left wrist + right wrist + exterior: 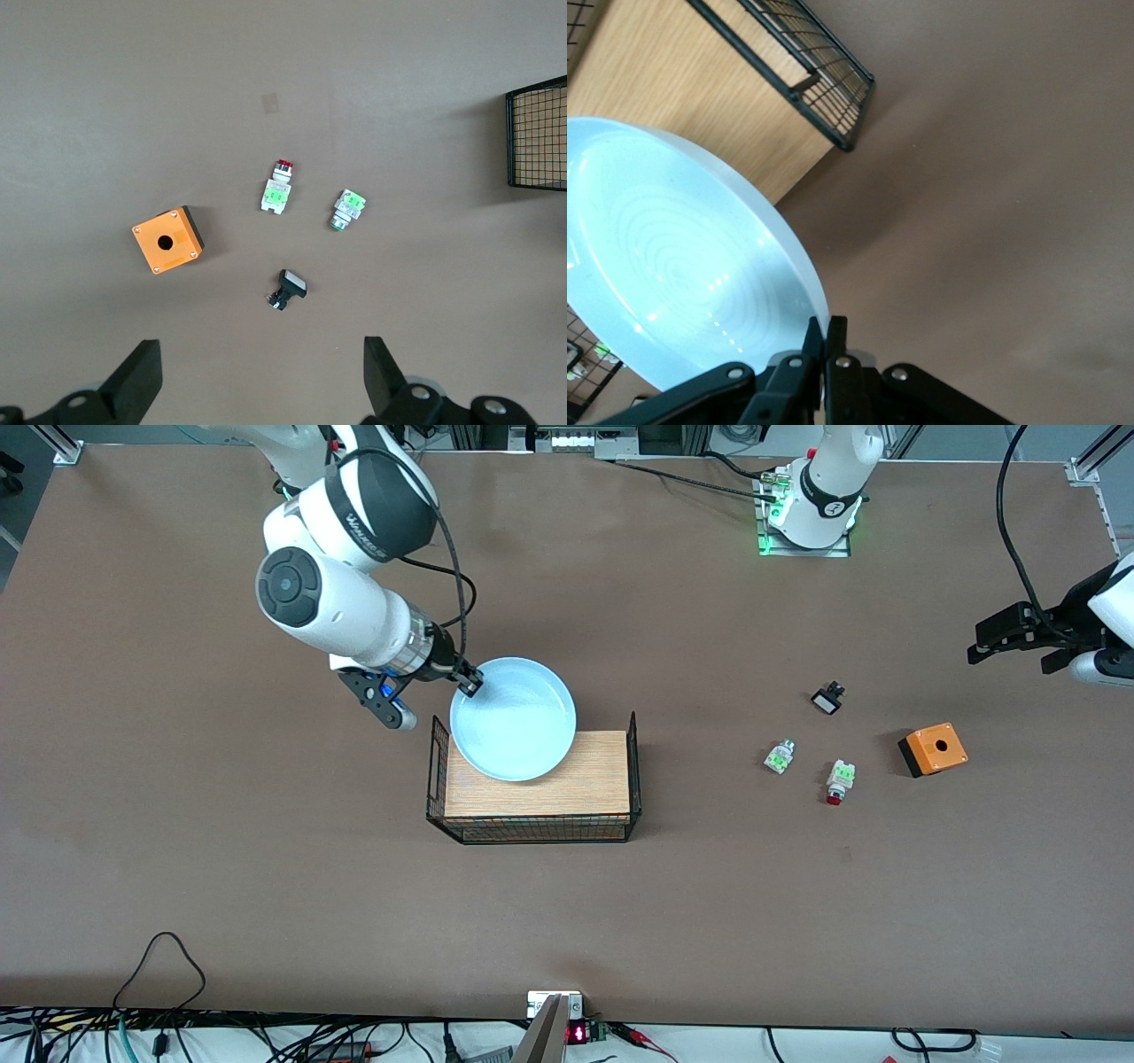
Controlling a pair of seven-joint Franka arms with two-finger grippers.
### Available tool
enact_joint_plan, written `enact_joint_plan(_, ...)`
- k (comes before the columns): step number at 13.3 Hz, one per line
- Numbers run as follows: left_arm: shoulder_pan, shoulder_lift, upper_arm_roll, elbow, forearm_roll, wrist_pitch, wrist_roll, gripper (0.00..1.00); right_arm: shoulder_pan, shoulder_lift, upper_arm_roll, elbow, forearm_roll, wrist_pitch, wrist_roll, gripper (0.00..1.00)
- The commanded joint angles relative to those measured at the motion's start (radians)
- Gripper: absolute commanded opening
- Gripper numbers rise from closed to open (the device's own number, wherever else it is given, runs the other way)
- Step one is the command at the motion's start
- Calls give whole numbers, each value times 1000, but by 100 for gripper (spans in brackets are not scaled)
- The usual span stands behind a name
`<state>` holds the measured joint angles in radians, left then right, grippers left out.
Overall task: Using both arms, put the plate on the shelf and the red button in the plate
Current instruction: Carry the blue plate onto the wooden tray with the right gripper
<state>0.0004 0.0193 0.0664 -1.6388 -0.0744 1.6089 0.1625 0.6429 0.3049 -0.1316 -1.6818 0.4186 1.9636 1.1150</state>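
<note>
I have the right gripper pinched on the rim of the plate, and the right wrist view shows its fingers closed down to almost nothing on that thin edge, which I judge is the only hold a wide, shallow dish allows. The plate hangs over the basket, a black wire frame with a wooden floor, overlapping the edge farthest from the front camera at the right arm's end; I cannot tell whether it already touches the wood, but it seems to be coming in from that edge because the tall mesh walls stand at the two ends. My left gripper waits in the air over bare table at the left arm's end, its fingers spread wide and holding nothing, looking down on the small parts so I can pick from above. The red button lies on its side on the table, red cap toward the front camera, between the green part and the orange box, with the black switch farther from the camera. They lie apart, which leaves room for the fingers. The only writing I can find is on the dark band well up the right arm from the wrist, too blurred for me to read; the green patches are too small to read.
</note>
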Motion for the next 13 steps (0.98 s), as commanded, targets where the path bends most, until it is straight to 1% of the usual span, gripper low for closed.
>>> enact_joint_plan(1,1,11,1,30,-24,-20,9,100,9,25,-8,16,80,72,14,0)
enact_joint_plan(2,1,11,1,30,-24,-20,9,100,9,34,-10,16,97,101,13,0)
enact_joint_plan(7,-5,25,1,27,-30,-21,12,100,0,68,-10,14,88,123,-33,0)
enact_joint_plan(11,-42,102,-11,25,-22,-17,17,100,-3,98,-10,13,88,167,-52,0)
enact_joint_plan(12,-54,129,-13,28,-10,-14,41,100,-2,105,-10,13,88,178,-63,0)
enact_joint_plan(13,-50,145,-13,28,-12,-3,127,100,0,114,-10,13,89,187,-95,0)
